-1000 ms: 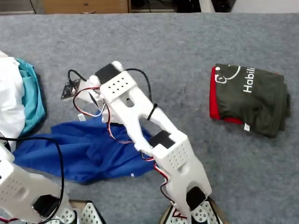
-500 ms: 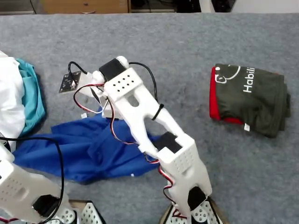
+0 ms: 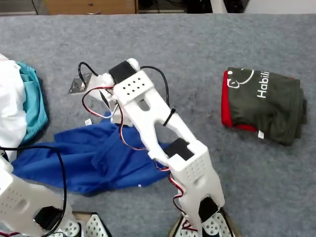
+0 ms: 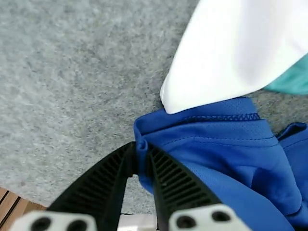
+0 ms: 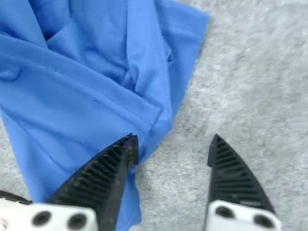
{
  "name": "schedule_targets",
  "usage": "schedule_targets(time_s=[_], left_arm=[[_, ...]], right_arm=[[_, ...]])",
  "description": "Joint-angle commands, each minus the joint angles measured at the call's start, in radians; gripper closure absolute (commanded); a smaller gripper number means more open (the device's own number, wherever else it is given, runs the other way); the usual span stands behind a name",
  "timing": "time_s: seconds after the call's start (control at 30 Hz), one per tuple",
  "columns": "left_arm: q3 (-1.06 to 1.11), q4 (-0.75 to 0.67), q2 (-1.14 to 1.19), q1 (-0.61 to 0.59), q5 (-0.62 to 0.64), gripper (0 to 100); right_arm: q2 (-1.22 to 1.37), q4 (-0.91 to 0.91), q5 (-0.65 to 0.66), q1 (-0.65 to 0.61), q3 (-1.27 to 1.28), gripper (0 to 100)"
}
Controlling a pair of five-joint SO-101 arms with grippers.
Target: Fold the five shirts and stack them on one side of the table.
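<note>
- The grey table (image 3: 197,44) is spread across the whole high view and carries all the shirts.
- The blue shirt (image 3: 89,158) is laid out crumpled and unfolded in the lower left of the high view. It is judged to be the garment in hand, at the flattening stage before any fold is made.
- A white shirt (image 3: 9,98) and a teal shirt (image 3: 33,106) are heaped at the left edge, the white one overlapping the blue shirt's corner in the left wrist view; both are left to be folded.
- A dark shirt (image 3: 266,106) is seen folded at the right, on top of a red shirt (image 3: 226,106); the stack is judged to be started there.
- The right arm (image 3: 148,118) is stretched from bottom centre to the blue shirt's upper edge. The right tool (image 5: 173,142) is held wide apart over that edge, with nothing between its jaws.
- The left tool (image 4: 140,150) is clamped narrowly on a corner of the blue shirt.
- Next, the hem must be pinched by the right tool and the cloth drawn taut between both.
</note>
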Motion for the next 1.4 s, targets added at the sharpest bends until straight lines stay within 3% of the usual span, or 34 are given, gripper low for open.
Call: schedule_targets(time_s=[0.0, 0.73, 1.37], left_arm=[[0.000, -0.008, -0.013, -0.008, -0.005, 98], [0.000, -0.008, -0.015, -0.011, -0.006, 98], [0.000, -0.008, -0.015, -0.002, -0.006, 98]], right_arm=[[-0.022, 0.017, -0.031, 0.008, 0.021, 74.6], [-0.016, 0.023, -0.080, -0.099, 0.050, 74.6], [-0.150, 0.021, -0.097, -0.093, 0.137, 74.6]])
